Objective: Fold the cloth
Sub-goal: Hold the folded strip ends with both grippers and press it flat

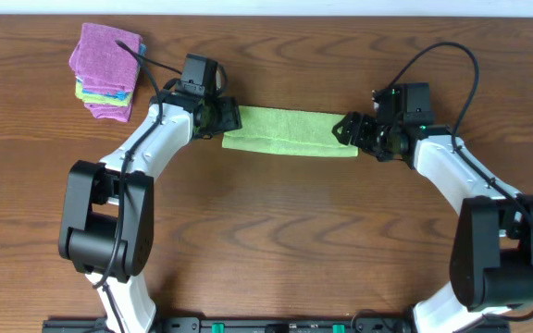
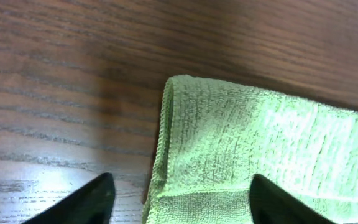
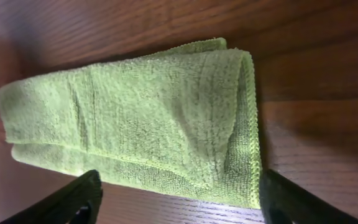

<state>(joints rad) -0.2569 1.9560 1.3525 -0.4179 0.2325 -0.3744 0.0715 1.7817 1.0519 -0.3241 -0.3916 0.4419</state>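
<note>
Far left, up in the back corner of the table (image 1: 276,240), there's a little stack of cloths (image 1: 107,72) with a purple one on top and lime and teal edges peeking out underneath, sitting well apart from the action. Next over, the left arm (image 1: 146,148) reaches up from its base at the near edge and angles in toward the middle, and the left end effector (image 1: 225,117) sits right at the left end of the cloth (image 1: 290,131). In the left wrist view, its two dark fingers (image 2: 92,202) are spread wide with nothing pinched. The cloth's hemmed, doubled-over end lies flat on the wood just ahead of them and roughly between them. The cloth itself is the lime-green one, folded into a long narrow strip running left to right across the upper middle of the table, flat on the wood, with the layers lining up pretty decently. At its right end is the right end effector (image 1: 350,129), also spread apart. The right wrist view shows both fingers (image 3: 67,202) well clear of each other, with that end of the cloth lying ahead of them. They're not gripping it. There the top layer sits a bit short, so the lower layer's edge sticks out along the near side. The right arm (image 1: 452,166) curves back down to its base at the near right.
</note>
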